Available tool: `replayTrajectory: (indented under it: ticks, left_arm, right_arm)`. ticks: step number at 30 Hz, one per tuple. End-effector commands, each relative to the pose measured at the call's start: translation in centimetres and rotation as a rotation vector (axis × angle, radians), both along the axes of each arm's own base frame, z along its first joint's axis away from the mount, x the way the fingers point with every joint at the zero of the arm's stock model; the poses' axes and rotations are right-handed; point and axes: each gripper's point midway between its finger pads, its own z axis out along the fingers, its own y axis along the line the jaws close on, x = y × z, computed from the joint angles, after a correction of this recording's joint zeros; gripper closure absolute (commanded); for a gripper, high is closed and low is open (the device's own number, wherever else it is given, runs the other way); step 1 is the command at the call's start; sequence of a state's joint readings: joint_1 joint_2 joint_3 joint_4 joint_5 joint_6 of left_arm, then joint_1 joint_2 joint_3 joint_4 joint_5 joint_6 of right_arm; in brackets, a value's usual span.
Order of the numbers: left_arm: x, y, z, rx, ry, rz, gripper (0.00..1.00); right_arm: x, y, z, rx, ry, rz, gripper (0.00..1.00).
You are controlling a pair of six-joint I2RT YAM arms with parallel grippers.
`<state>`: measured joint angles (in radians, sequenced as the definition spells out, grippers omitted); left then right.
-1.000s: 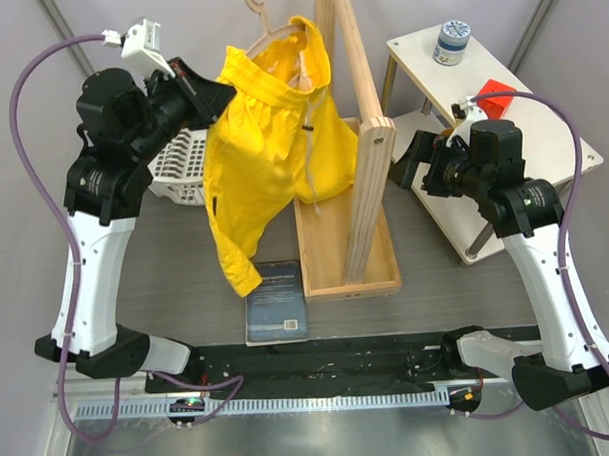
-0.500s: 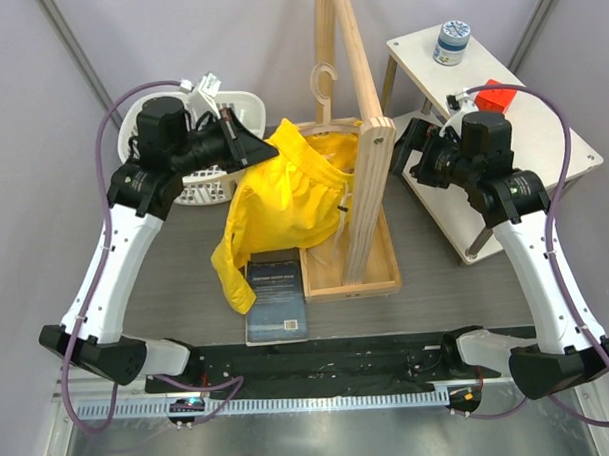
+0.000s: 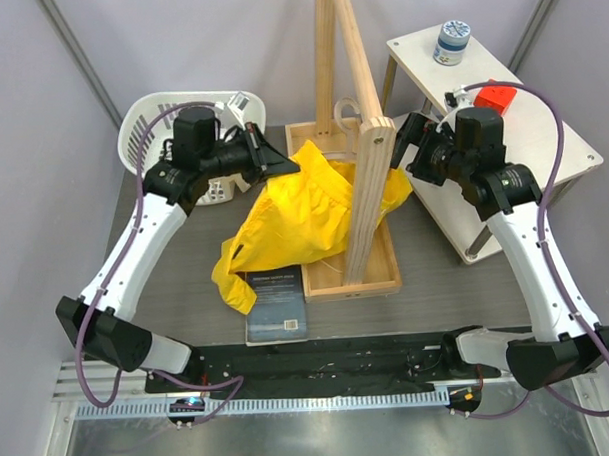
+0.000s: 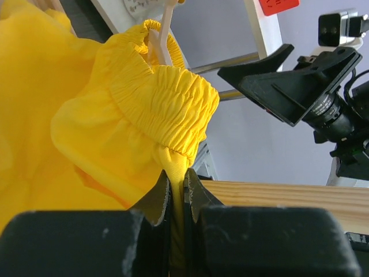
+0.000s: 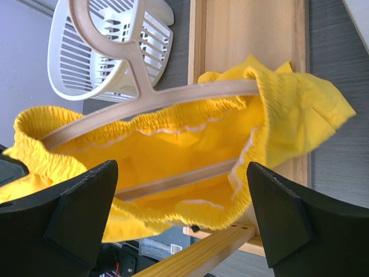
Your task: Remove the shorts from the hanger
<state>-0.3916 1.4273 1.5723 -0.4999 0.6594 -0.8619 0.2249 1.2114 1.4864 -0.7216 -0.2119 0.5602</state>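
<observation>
The shorts (image 3: 304,203) are plain bright yellow. The hanger (image 5: 173,96) is pale wood, like the rack (image 3: 368,186). The basket (image 3: 139,122) is white and slotted. The book (image 3: 277,304) is dark grey-blue.

I'm looking into a robot lab cell — plain grey panels (image 3: 33,197) on metal struts (image 3: 79,61) wall in my bench (image 3: 426,274), cabled arms (image 3: 135,244) bolted at its near edge, with odd household bits: basket (image 3: 146,123), rack (image 3: 368,186), side table (image 3: 418,49).
</observation>
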Motion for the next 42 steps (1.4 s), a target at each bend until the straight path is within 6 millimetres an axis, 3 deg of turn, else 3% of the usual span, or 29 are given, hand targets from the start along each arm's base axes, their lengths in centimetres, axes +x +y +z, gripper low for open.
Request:
replayTrajectory:
  ticks: [1, 10, 13, 17, 25, 31, 33, 36, 41, 42]
  left_arm:
    - [-1.4, -2.3, 2.0, -0.107, -0.018, -0.090, 1.00]
    - [-1.4, -4.5, 0.5, -0.089, 0.042, -0.154, 1.00]
    - [-1.6, -4.7, 0.4, -0.079, 0.051, -0.165, 1.00]
    - [-1.9, -4.7, 0.5, -0.073, 0.047, -0.175, 1.00]
    - [-2.9, -4.9, 1.3, -0.088, 0.038, -0.235, 1.00]
    - [-3.3, -4.7, 1.2, -0.066, 0.049, -0.245, 1.00]
    - [-3.5, -4.7, 1.3, -0.069, 0.052, -0.253, 1.00]
    - [-3.5, -4.7, 1.5, -0.062, 0.046, -0.256, 1.00]
    - [-3.3, -4.6, 0.2, 0.009, 0.089, -0.231, 1.00]
    - [-3.2, -4.4, 0.1, 0.027, 0.094, -0.219, 1.00]
  right_arm:
    - [1.2, 0.9, 0.5, 0.036, -0.030, 0.028, 0.01]
    - [2.0, 1.8, -0.4, 0.053, -0.016, 0.066, 0.01]
    - [2.4, 1.9, -0.4, 0.047, -0.019, 0.073, 0.06]
    - [3.2, 2.7, -1.0, 0.069, 0.006, 0.096, 0.23]
    - [5.2, 3.6, -3.8, 0.019, 0.045, 0.092, 0.19]
    - [6.6, 3.3, -3.7, -0.017, 0.034, 0.068, 0.21]
    - [6.7, 3.5, -4.3, -0.025, 0.041, 0.092, 0.26]
    - [6.3, 4.6, -4.2, 0.007, 0.032, 0.149, 0.50]
    - [5.3, 5.8, -3.9, 0.040, -0.025, 0.184, 0.65]
    - [5.3, 5.8, -3.8, 0.044, -0.033, 0.181, 0.73]
